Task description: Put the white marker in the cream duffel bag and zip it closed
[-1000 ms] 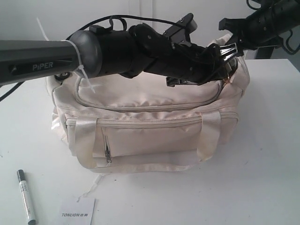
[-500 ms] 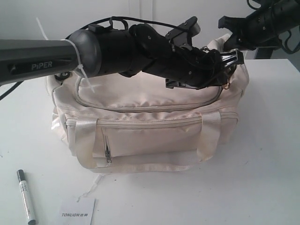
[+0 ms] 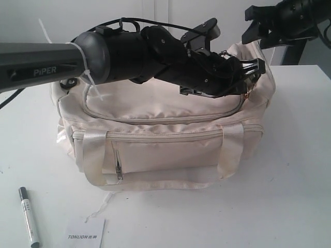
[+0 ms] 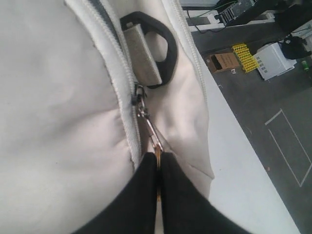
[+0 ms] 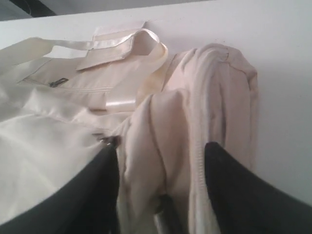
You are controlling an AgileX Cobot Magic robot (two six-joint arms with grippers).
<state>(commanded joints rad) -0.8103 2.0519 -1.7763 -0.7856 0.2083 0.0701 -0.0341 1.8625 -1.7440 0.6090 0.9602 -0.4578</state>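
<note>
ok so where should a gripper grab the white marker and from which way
Mid-barrel of the white marker, from straight above, jaws closing across its narrow width. It lies flat on the table, with bare surface along both long sides; the card lies apart from it, so a top-down pinch looks clear.

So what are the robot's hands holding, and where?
The left gripper pinches the gold zipper pull on the bag, at its free end. The right gripper is open, holding nothing.
</note>
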